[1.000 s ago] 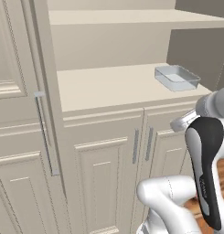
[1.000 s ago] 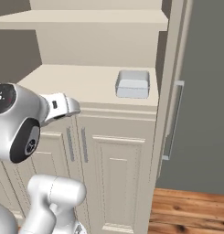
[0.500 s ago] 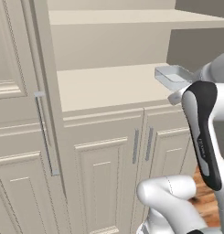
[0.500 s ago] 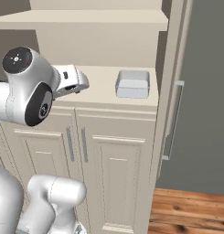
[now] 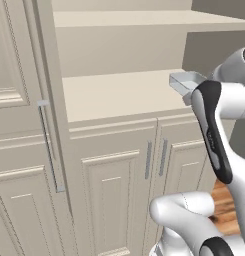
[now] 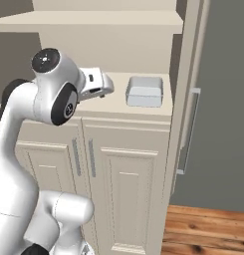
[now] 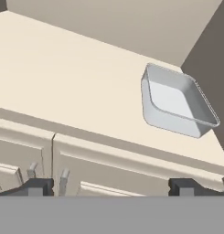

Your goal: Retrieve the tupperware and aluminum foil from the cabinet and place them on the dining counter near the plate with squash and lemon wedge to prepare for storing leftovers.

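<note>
Fingers wide and empty at the cabinet shelf, tupperware ahead to the right.

Hand view, left to right: the cabinet (image 7: 63, 82) shelf runs cream across the frame; my gripper (image 7: 111, 186) sits at the bottom edge, tips spread far apart, nothing between them. The tupperware (image 7: 177, 103) lies upper right of centre, upright on the shelf, near the dark side wall, well apart from my fingertips (image 7: 38, 186). Right base view: my gripper (image 6: 106, 85) is centre-left, over the shelf's front edge; the tupperware (image 6: 145, 91) sits just right of it, not touching. Left base view: the tupperware (image 5: 186, 82) shows at right, partly behind my arm.
</note>
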Available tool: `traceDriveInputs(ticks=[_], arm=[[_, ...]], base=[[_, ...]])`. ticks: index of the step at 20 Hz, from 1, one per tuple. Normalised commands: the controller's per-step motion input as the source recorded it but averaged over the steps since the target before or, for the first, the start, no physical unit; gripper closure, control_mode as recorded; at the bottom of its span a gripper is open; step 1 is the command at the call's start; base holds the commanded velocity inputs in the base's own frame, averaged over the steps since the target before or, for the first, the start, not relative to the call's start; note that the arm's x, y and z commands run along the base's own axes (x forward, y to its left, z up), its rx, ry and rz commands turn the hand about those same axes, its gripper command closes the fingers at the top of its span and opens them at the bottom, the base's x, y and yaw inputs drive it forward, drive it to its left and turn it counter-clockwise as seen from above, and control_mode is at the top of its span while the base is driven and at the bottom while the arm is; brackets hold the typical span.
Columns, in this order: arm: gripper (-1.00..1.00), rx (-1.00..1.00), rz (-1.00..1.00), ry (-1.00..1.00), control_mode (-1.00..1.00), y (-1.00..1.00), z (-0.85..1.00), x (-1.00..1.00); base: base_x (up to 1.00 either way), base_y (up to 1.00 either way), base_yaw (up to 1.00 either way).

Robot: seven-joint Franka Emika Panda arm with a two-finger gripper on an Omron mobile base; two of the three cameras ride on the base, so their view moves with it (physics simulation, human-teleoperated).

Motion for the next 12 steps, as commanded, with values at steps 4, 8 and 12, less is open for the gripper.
traceDriveInputs(ticks=[4, 8, 12], arm=[[-1.0, 0.0, -0.09, -0.08, -1.0, -0.33, -0.14, 0.57], [-1.0, 0.01, 0.0, -0.03, -1.0, -0.18, 0.01, 0.47], [-1.0, 0.02, 0.0, 0.0, -1.0, -0.12, 0.01, 0.36]], base=[[0.0, 0.0, 0.0], [0.0, 0.0, 0.0], [0.0, 0.0, 0.0]])
